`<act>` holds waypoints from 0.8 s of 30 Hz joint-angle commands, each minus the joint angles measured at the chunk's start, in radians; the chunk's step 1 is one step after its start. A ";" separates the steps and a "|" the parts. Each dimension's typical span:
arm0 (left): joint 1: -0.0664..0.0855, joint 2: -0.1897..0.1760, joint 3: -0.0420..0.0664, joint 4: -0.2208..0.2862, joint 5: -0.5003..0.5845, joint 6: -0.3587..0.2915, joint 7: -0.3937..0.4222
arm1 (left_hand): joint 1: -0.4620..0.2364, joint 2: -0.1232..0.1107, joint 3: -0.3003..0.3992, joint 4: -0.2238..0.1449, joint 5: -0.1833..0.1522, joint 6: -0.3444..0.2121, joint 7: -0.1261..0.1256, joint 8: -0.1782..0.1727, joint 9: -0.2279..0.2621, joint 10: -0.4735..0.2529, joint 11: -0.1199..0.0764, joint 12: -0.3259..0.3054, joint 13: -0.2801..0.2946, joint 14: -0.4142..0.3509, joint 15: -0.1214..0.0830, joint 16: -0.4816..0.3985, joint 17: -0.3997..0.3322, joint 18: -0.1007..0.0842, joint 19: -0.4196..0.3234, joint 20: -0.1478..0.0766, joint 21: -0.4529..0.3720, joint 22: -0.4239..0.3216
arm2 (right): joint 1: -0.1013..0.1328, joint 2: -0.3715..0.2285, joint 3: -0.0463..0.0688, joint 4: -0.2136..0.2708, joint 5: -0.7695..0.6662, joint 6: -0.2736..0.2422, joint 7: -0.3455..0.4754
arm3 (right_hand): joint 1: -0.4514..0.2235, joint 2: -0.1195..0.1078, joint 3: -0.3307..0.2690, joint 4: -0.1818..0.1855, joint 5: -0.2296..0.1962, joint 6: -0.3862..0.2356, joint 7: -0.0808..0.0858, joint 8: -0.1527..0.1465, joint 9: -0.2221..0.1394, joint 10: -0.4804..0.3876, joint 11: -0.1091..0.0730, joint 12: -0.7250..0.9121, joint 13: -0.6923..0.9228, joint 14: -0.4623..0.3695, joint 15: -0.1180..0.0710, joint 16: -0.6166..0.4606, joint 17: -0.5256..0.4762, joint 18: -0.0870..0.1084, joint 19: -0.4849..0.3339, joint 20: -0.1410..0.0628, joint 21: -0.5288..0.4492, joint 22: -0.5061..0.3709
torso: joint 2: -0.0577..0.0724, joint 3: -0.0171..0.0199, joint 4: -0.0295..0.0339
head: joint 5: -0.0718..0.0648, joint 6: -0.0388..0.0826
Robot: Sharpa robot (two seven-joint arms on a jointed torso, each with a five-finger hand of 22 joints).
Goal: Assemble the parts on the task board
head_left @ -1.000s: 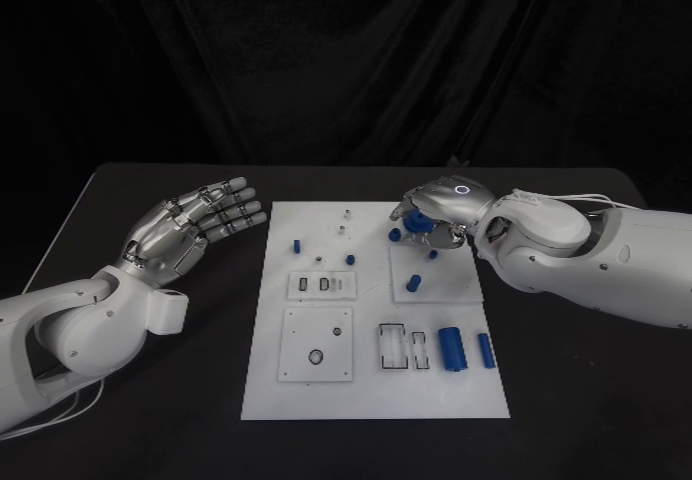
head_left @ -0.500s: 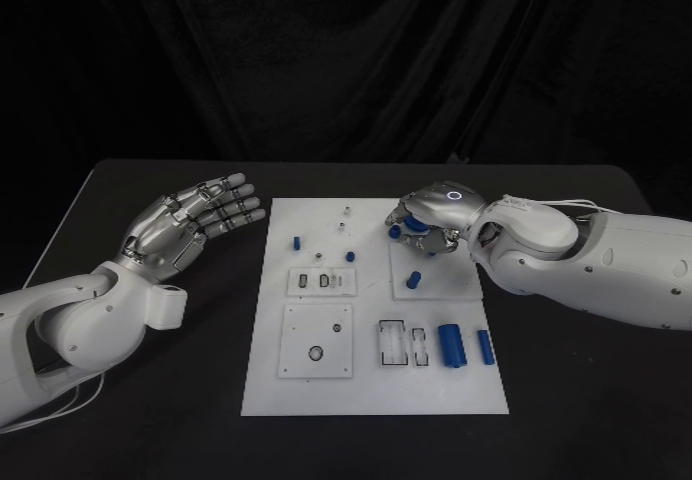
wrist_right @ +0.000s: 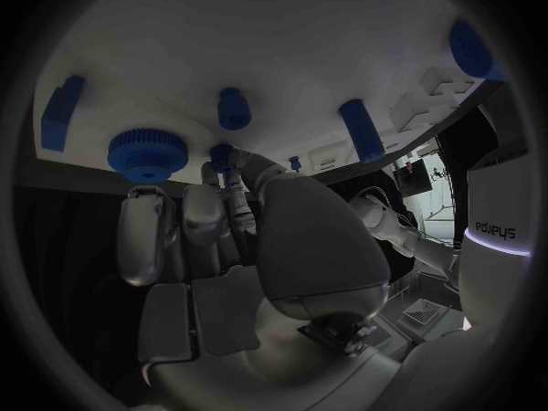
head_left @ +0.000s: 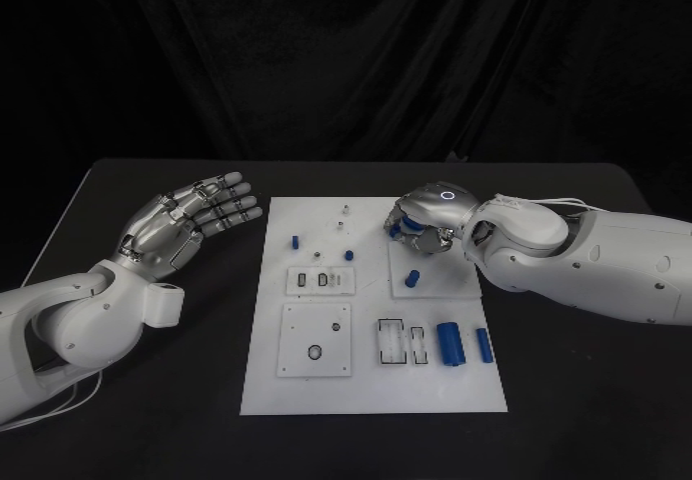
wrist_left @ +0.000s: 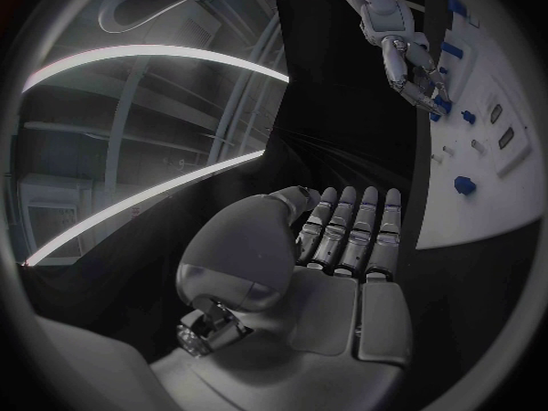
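Over the far right part of the white board (head_left: 375,392): the right hand (head_left: 428,214), fingers (wrist_right: 146,237) curled downward and bunched close around a small blue piece (wrist_right: 224,156), right beside a blue gear (wrist_right: 146,152). Cannot tell whether that piece is pinched or only touched; the fingertips crowd it from every side. Off to the board's left, above the tabletop (head_left: 577,400): the left hand (head_left: 188,222), palm sideways, fingers straight and apart, holding nothing.

Risks from here, judged only from this pose:
- Could lose the small piece if the pinch is shallow – a short smooth peg rolls easily, and would likely run off across the board.
- Could knock the gear, since the curled fingers sit almost against it.
- Could jam or tip the piece if brought down off-line, with the socket covered by the hand itself.
- Could brush the blue peg (head_left: 413,280) just nearer the robot when pulling the arm back.

Hard to make out: the contact between fingertips and piece, the seat meant for it, and whether the gear lies loose or is already mounted. From the head, the hand's back covers most of that corner. Two blue cylinders (head_left: 450,347) lie at the near right, well apart from the work.
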 commanded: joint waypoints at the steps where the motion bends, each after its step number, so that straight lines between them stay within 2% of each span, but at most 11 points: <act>1: 0.001 0.003 0.001 -0.003 0.002 0.019 0.186 | -0.012 0.001 0.006 -0.001 0.001 0.005 0.001 0.003 0.001 0.002 0.006 -0.003 0.001 0.003 0.006 0.004 -0.001 -0.013 0.007 -0.002 0.006 0.000 | -0.003 0.005 0.001 -0.006 0.003 -0.009 0.009 | -0.006 -0.003 0.009 0.002 -0.007 0.019 0.004 0.008 0.005 0.015 0.001 -0.015 -0.002 0.005 -0.002 0.004 0.000 -0.015 0.008 -0.003 0.006 0.001 | 0.000 -0.0003 -0.0008 | 0.000 -0.001; 8: 0.001 0.008 0.001 -0.011 0.002 0.023 0.184 | -0.013 0.002 0.013 0.000 0.001 0.003 0.002 0.002 0.000 -0.001 0.005 -0.005 0.001 0.003 0.009 0.006 -0.002 -0.015 0.008 -0.002 0.007 0.000 | -0.003 0.017 0.001 -0.019 0.003 0.001 -0.001 | -0.003 -0.005 0.026 0.005 -0.017 0.029 0.003 0.006 0.012 0.056 -0.007 -0.033 -0.001 0.004 -0.008 0.001 -0.003 -0.014 0.006 -0.008 0.005 0.002 | -0.001 0.0001 0.0004 | 0.004 -0.001; 11: 0.001 0.010 0.001 -0.015 0.002 0.023 0.184 | -0.013 0.001 0.015 0.000 0.001 0.001 0.001 0.002 0.000 -0.003 0.003 -0.006 0.001 0.003 0.010 0.006 -0.002 -0.016 0.008 -0.002 0.007 0.000 | -0.003 0.019 0.001 -0.022 0.003 -0.001 -0.002 | 0.005 -0.006 0.043 0.001 -0.016 0.035 0.005 0.004 0.017 0.100 -0.017 -0.043 0.000 0.007 -0.016 0.002 0.005 -0.015 0.010 -0.015 0.007 0.009 | 0.000 0.0004 0.0000 | 0.008 0.000; 14: 0.001 0.011 0.001 -0.018 0.002 0.023 0.183 | -0.014 0.000 0.019 0.000 0.001 -0.001 0.000 0.001 0.000 -0.007 0.001 -0.007 0.001 0.002 0.011 0.007 -0.003 -0.019 0.009 -0.002 0.007 0.000 | -0.003 0.020 0.001 -0.024 0.003 -0.006 -0.003 | 0.021 -0.001 0.058 -0.009 -0.022 0.060 0.010 0.016 0.028 0.132 -0.027 -0.052 0.000 0.009 -0.024 0.001 0.004 -0.016 0.012 -0.022 0.008 0.013 | 0.000 0.0003 0.0011 | 0.008 0.000; 18: 0.001 0.012 0.001 -0.021 0.002 0.024 0.183 | -0.014 0.000 0.019 0.000 0.001 -0.001 0.000 0.001 0.000 -0.007 0.001 -0.007 0.001 0.002 0.011 0.007 -0.003 -0.019 0.009 -0.002 0.007 0.000 | -0.003 0.021 0.001 -0.026 0.003 -0.022 0.002 | 0.038 0.003 0.074 -0.021 -0.064 0.074 0.012 0.020 0.043 0.170 -0.035 -0.080 -0.001 0.009 -0.032 -0.005 0.001 -0.016 0.012 -0.031 0.007 0.014 | -0.001 -0.0001 0.0017 | 0.005 0.001; 20: 0.000 0.012 0.001 -0.022 0.002 0.024 0.182 | -0.014 0.000 0.019 0.000 0.001 -0.001 0.000 0.001 0.000 -0.007 0.001 -0.007 0.001 0.002 0.011 0.007 -0.003 -0.019 0.009 -0.002 0.007 0.000 | -0.002 0.021 0.001 -0.026 0.003 -0.035 0.006 | 0.056 0.009 0.092 -0.032 -0.130 0.085 0.014 0.024 0.053 0.194 -0.040 -0.092 0.000 0.011 -0.037 -0.006 0.005 -0.017 0.014 -0.036 0.007 0.018 | -0.001 -0.0001 0.0021 | 0.005 0.002; 24: 0.000 0.011 0.001 -0.022 0.002 0.024 0.181 | -0.014 0.000 0.019 0.000 0.001 -0.001 0.000 0.001 0.000 -0.007 0.001 -0.007 0.001 0.002 0.011 0.007 -0.003 -0.019 0.009 -0.002 0.007 0.000 | 0.004 0.021 0.001 -0.022 0.007 -0.053 0.009 | 0.060 0.007 0.100 -0.035 -0.155 0.095 0.014 0.028 0.063 0.218 -0.045 -0.102 0.001 0.013 -0.041 -0.009 0.005 -0.017 0.016 -0.040 0.008 0.022 | -0.001 -0.0004 0.0015 | 0.007 0.006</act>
